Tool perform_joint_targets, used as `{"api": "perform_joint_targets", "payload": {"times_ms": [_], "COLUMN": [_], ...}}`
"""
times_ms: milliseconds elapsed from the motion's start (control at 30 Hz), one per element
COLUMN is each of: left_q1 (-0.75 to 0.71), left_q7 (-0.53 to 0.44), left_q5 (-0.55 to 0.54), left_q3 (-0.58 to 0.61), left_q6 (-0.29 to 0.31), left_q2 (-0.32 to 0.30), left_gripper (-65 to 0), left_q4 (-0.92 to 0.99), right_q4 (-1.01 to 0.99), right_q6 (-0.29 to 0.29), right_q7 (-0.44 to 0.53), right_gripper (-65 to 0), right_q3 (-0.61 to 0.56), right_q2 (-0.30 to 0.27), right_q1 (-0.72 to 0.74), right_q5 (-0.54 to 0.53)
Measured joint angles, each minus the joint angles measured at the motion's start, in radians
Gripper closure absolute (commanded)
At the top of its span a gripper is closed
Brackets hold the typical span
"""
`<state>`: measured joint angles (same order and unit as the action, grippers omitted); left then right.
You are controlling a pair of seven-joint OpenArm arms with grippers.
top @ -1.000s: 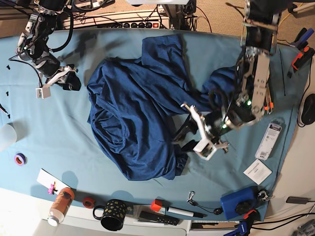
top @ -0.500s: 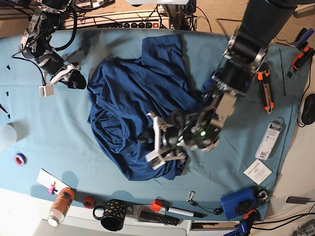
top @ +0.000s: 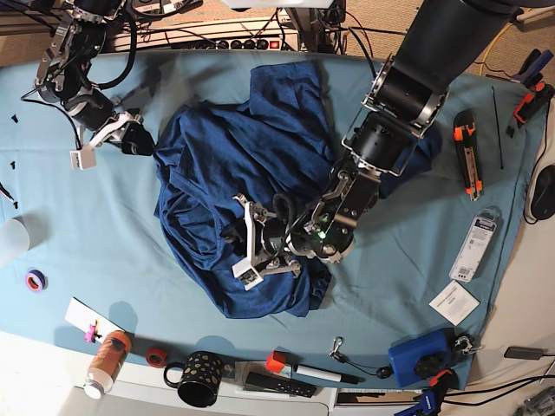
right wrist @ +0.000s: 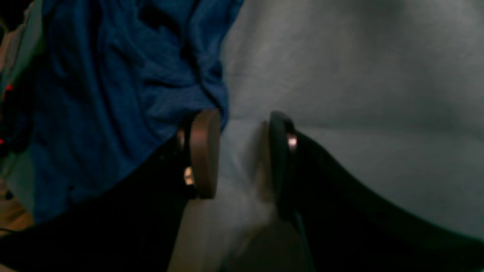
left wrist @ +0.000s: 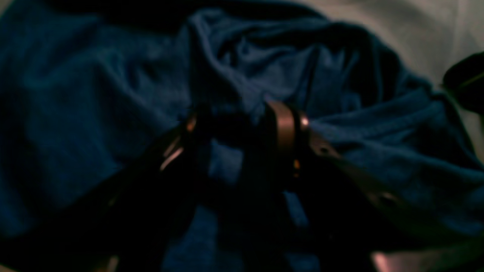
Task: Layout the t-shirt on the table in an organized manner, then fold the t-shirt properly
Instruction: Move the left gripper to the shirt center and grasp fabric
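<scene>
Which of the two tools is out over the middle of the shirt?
The left tool, over the crumpled navy-blue fabric t-shirt; the right tool sits at its edge.

The left gripper has been carried from the bare table beside the t-shirt onto the middle of the t-shirt, and its jaws are now set open over the folds. The right gripper has stayed just beside the t-shirt's edge. The sleeve part of the t-shirt is now covered by the left arm.
</scene>
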<state>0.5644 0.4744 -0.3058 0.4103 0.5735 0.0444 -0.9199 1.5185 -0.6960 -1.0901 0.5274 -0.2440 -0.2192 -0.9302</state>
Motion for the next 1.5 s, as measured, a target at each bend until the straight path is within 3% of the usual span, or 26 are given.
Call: {"api": "perform_joint_targets", "payload": {"times_ms": [133,200,400,567,733,1100,1300,1500], "left_q1": [0.002,0.001,0.001,0.001,-0.006,-0.016,-0.016,-0.020], "left_q7": [-0.004,-0.004,-0.004,-0.004,-0.003,-0.004,-0.004,-0.004], "left_q5": [-0.001,-0.001,-0.001,-0.013,-0.012,-0.012,-0.012,-0.012], "left_q3": [0.000,0.000,0.000,0.000,0.000,0.000,0.000,0.000], "left_q6": [0.000,0.000,0.000,0.000,0.000,0.000,0.000,0.000], "left_q2": [-0.001,-0.001,-0.001,-0.001,-0.001,-0.001,-0.001,-0.002], "left_gripper": [-24.1,-24.1,-24.1,-24.1,-24.1,-24.1,-24.1,-24.1], "left_q4": [0.000,0.000,0.000,0.000,0.000,0.000,0.000,0.000], "right_q4": [0.000,0.000,0.000,0.001,0.002,0.002,0.059,0.158], "right_q6": [0.004,0.003,0.003,-0.005,-0.008,-0.005,0.016,0.072], "right_q7": [-0.150,-0.179,-0.163,-0.047,0.047,0.067,0.042,0.048], "right_gripper": [-22.3,-22.3,-22.4,-22.4,-22.4,-22.3,-22.3,-22.3], "right_q3": [0.000,0.000,0.000,0.001,0.000,0.001,0.003,0.003], "right_q2": [0.001,0.015,0.110,0.161,0.161,0.167,0.217,0.229], "right_q1": [-0.003,-0.011,-0.011,-0.005,-0.003,0.001,-0.003,-0.008], "right_q5": [-0.161,-0.242,-0.248,-0.113,-0.005,-0.001,0.020,0.146]}}
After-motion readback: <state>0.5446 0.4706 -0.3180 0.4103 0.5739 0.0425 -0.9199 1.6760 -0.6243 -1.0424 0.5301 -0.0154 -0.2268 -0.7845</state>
